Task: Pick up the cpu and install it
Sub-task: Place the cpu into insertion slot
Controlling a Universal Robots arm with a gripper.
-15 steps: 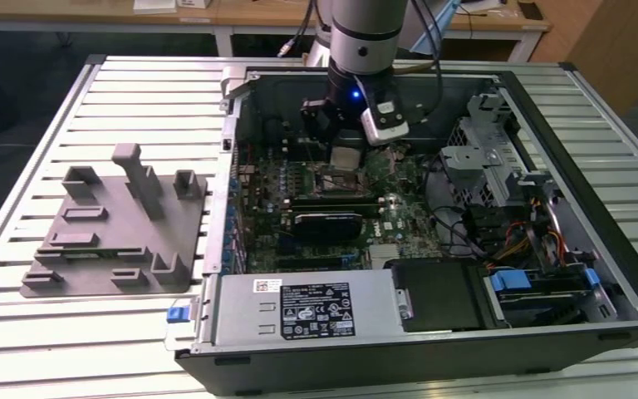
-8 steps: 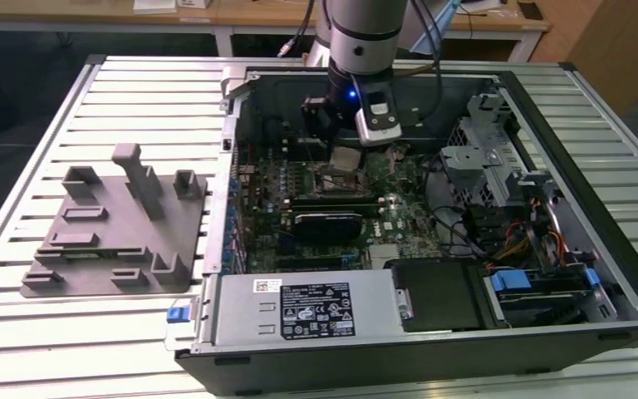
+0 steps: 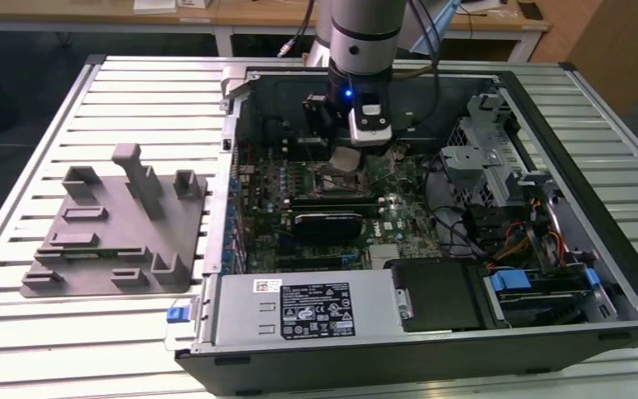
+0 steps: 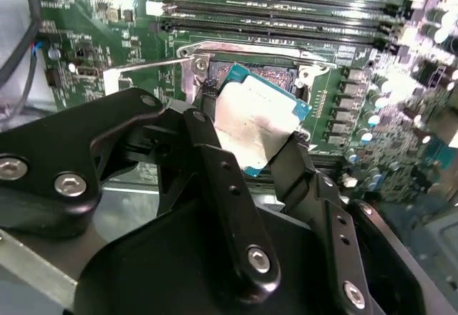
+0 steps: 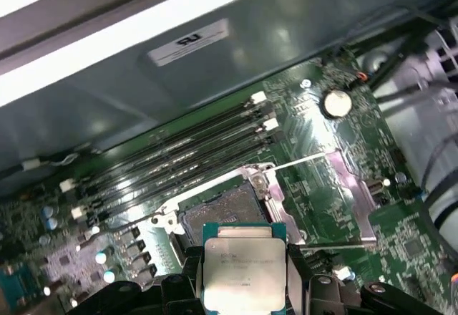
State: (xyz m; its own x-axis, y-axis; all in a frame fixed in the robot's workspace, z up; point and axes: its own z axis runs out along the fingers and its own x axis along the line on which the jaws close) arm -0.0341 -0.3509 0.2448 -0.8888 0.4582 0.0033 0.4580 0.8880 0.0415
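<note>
Cpu [image 5: 245, 272] sits between the jaws, which are set wide on two of its opposite edges. We see it hanging just over the open socket [image 5: 218, 218] of the motherboard [image 3: 402, 220], inside the computer case [image 3: 430, 366]. We judge that the picking is done and the installing step is in hand. It calls for a level chip with its edges squared to the socket.

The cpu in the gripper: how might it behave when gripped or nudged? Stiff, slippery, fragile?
Probably stiff: the cpu looks flat though the gripper pinches only its edges. Its shiny metal top looks smooth, so possibly slippery. Thin and flat, it should not roll.
</note>
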